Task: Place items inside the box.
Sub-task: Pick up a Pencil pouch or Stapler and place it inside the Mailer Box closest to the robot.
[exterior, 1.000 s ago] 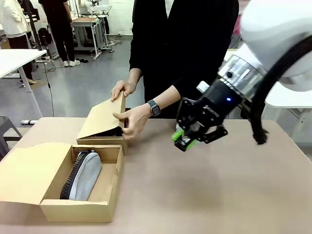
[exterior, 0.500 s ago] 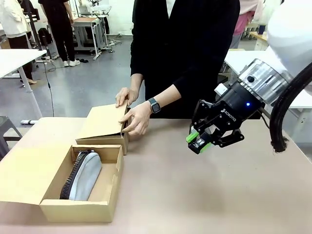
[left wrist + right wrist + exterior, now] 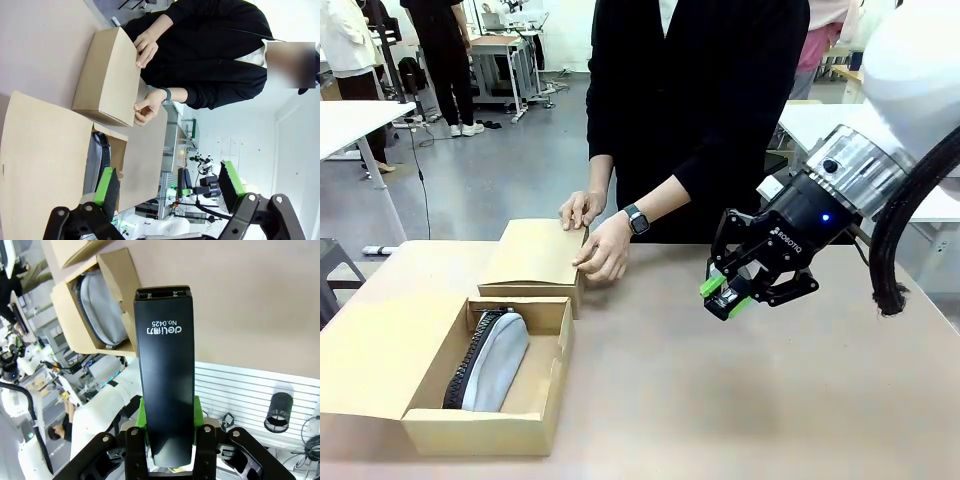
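Firmly, my right gripper (image 3: 725,296) clamps a black stapler (image 3: 165,365) printed "deli No.0425". My left gripper (image 3: 169,182) has its jaws apart, nothing between them, facing the cardboard box (image 3: 107,75).

left gripper (image 3: 167,176): jaws apart, empty | box (image 3: 107,80): far lid down, person's hands (image 3: 146,46) on its edge | grey pouch (image 3: 93,167): in open compartment

The black stapler (image 3: 165,375) carries "deli No.0425", and "ROBOTIQ" stands on the right jaws' black body.
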Controlling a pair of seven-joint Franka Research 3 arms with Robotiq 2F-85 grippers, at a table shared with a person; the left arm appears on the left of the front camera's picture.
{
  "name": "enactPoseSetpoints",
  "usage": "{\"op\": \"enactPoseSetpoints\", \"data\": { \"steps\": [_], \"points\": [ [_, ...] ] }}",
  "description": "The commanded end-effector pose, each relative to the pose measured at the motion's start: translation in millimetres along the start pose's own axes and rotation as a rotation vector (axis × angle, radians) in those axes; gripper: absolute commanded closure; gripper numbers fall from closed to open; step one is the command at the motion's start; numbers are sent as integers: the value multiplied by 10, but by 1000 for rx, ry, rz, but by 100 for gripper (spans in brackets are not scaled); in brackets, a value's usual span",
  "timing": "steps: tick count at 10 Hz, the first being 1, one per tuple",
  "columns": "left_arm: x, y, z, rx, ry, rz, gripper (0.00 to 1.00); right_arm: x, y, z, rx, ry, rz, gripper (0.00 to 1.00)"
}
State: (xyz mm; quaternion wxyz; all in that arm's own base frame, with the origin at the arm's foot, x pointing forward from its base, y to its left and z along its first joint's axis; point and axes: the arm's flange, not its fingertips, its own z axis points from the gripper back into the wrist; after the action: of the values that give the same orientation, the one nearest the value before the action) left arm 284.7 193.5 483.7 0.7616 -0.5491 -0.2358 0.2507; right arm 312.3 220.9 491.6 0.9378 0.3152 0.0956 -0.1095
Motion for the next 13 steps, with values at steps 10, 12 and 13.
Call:
{"op": "enactPoseSetpoints", "data": {
  "steps": [10,12,13],
  "points": [
    [-47,17,-7,-13,2,-13,0,61,1087,-922,-78,106,144,100],
    [-47,17,-7,-13,2,-13,0,-44,1569,-1491,-124,115,188,100],
    [-47,17,-7,-13,2,-13,0,-125,1722,-1758,-165,126,215,100]
  ]
}}
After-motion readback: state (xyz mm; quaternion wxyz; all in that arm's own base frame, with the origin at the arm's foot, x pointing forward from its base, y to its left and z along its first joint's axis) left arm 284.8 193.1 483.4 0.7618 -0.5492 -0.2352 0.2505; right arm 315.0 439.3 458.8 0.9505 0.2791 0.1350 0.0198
